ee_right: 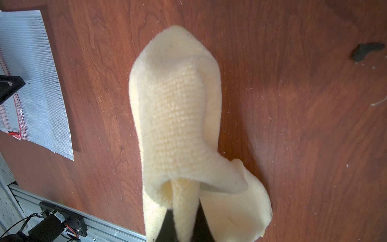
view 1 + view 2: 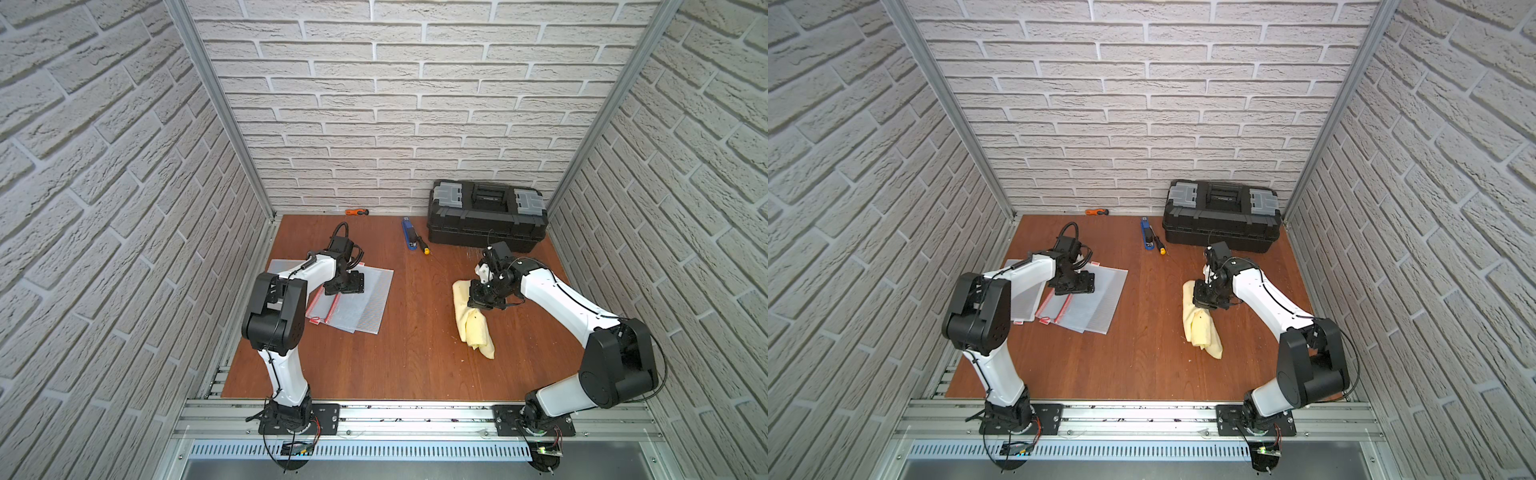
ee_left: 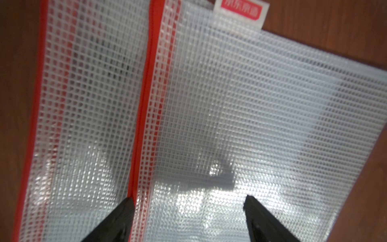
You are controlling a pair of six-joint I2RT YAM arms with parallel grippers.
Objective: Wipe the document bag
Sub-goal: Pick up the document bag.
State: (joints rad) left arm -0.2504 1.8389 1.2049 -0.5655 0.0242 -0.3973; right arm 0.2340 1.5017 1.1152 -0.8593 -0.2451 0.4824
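In both top views the document bag (image 2: 368, 301) lies flat on the left side of the brown table (image 2: 415, 361), in a little pile with other bags (image 2: 286, 270) that stick out from under it at different slants. It is see-through with a grid of tiny squares all over, and it has a red strip along one long side. The left gripper (image 2: 349, 286) hangs right over it, near the end by the back wall. Well apart, on the right side of the table, the right gripper (image 2: 482, 298) pinches one end of a yellow cloth (image 2: 473, 330), and the other end of the cloth lies on the wood. At the back stand a black toolbox (image 2: 486, 216), a blue stapler (image 2: 409, 235), a screwdriver (image 2: 423, 245) just beside the stapler, and a small orange tool (image 2: 356, 212) against the wall. The same bag (image 2: 1104, 305) shows plainly with nothing lying on it. From the left wrist, the bag (image 3: 261, 109) fills the view: shiny, milky-clear, criss-crossed with white threads, with a red zipper edge (image 3: 146, 104) and a white tag (image 3: 240, 12) with red print at one corner. A second bag (image 3: 94, 94) with its own red edge lies beside and partly under it. The left gripper (image 3: 188, 209) has its two black fingertips (image 3: 254, 211) spread wide apart over the bag, with nothing held between them. From the right wrist, the right gripper (image 1: 184, 222) is squeezed tight on a fold of the fuzzy yellow cloth (image 1: 176, 109), and the bags (image 1: 39, 90) show at the far edge.
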